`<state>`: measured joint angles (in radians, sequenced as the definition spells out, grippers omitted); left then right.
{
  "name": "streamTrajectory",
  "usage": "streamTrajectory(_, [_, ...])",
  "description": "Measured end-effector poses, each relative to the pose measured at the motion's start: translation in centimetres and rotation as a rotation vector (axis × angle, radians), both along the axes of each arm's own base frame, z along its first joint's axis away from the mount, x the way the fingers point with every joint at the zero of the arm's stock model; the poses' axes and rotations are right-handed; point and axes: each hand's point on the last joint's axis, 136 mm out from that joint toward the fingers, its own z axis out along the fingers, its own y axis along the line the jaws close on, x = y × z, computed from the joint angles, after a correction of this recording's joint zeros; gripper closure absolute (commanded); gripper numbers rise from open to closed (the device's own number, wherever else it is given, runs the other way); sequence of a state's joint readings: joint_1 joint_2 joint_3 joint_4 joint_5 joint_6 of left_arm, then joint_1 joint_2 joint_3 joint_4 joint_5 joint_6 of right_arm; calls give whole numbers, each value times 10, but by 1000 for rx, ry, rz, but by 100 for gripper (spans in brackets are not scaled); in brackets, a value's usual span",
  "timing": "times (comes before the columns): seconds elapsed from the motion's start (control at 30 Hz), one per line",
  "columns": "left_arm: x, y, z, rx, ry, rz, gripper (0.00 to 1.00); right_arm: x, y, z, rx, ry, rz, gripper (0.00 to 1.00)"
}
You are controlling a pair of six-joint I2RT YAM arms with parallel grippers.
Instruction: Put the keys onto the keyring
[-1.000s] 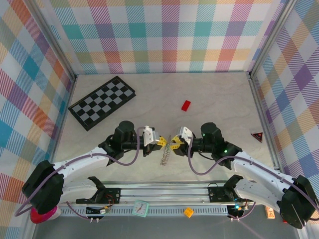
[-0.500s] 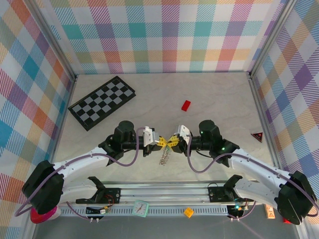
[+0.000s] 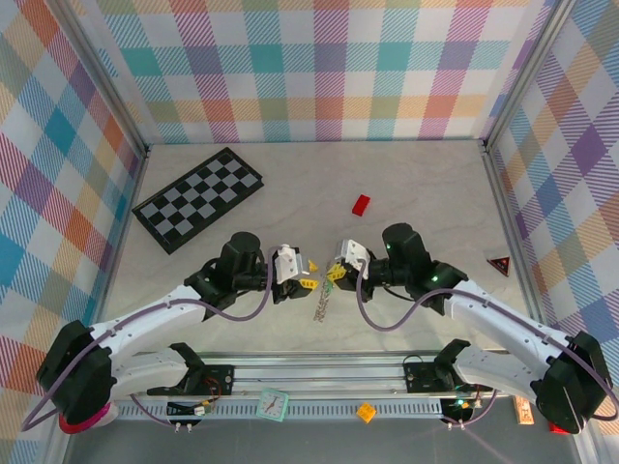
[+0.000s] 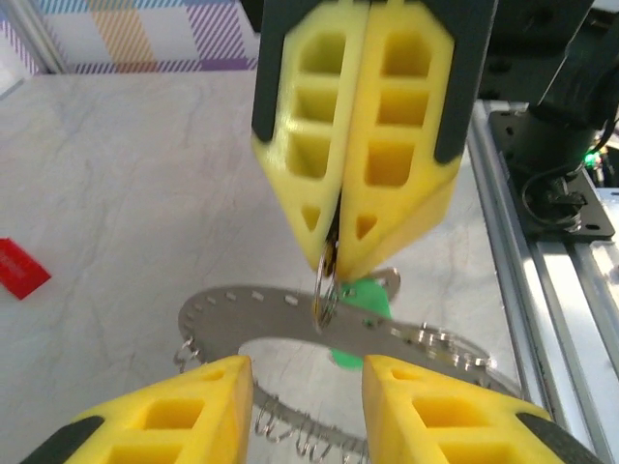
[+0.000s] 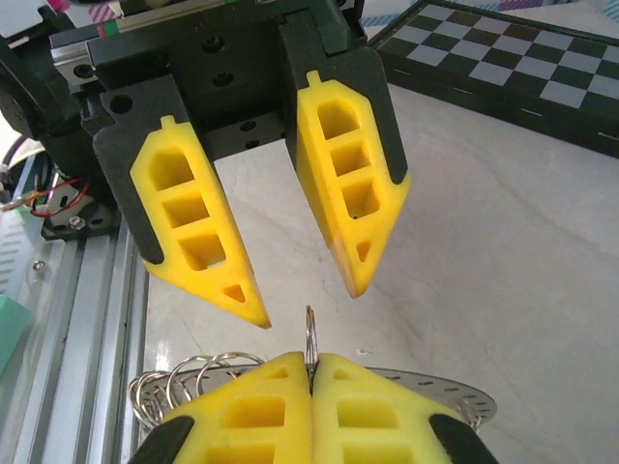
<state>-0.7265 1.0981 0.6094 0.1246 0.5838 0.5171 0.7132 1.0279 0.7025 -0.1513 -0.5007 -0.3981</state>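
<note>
1. Apparently mid-threading, with the work held well above the near tabletop [image 3: 290, 208].
2. Right tool [image 5: 309, 365] is clamped fully on a thin wire ring [image 5: 309, 333] of the keyring [image 4: 280, 311], which dangles between the tools.
3. Left tool [image 5: 308, 302] stands part open and empty; next it likely must regrip to feed a key.
4. Green key head [image 4: 369, 298] peeks out behind; the black key cannot be made out.

The keyring [image 4: 242, 307] is bright polished metal — a smooth punched band with fine wire loops. The right claw [image 4: 334, 263] has matt yellow plastic pads; the bench [image 4: 126, 193] is smooth, pale, faintly marbled.
</note>
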Motion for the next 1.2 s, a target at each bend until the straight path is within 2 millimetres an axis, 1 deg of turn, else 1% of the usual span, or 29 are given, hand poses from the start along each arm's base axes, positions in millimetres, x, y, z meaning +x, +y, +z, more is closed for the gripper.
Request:
streamTrajectory(0.1, [2,3,-1,44,0,8,69,4,1,3,-41,-19,15,100])
streamTrajectory(0.2, [1,3,0,54,0,3,69,7,1,1,-92,-24,28,100])
streamTrajectory(0.43, [-3,-1,3,27,19,-27,74,4,6,-6,-190,-33,83,100])
streamTrajectory(0.57, [-2,-5,-2,27,41,-37,78,3,11,-5,-210,-43,116,100])
streamTrajectory(0.77, [-2,-6,-7,34,66,-37,89,1,14,-12,-239,-34,143,100])
streamTrajectory(0.83, [-3,-7,-7,31,71,-42,97,-1,14,-15,-246,-28,148,100])
streamTrajectory(0.87, [-4,-7,-7,30,74,-44,100,-1,14,-15,-248,-27,149,99])
streamTrajectory(0.9, [-4,-7,-7,31,74,-48,100,-1,13,-16,-249,-24,150,88])
streamTrajectory(0.93, [-5,-7,-7,30,73,-51,100,-1,13,-16,-248,-19,148,80])
streamTrajectory(1.0, [-6,-8,-6,25,76,-57,100,2,13,-13,-228,4,124,71])
streamTrajectory(1.07, [-5,-9,-5,13,74,-55,100,9,12,-5,-167,24,91,68])
streamTrajectory(1.13, [-4,-10,-5,-9,73,-48,100,16,3,1,-110,45,35,66])
streamTrajectory(1.2, [-5,-11,-7,-27,79,-44,100,18,-6,2,-72,62,-8,65])
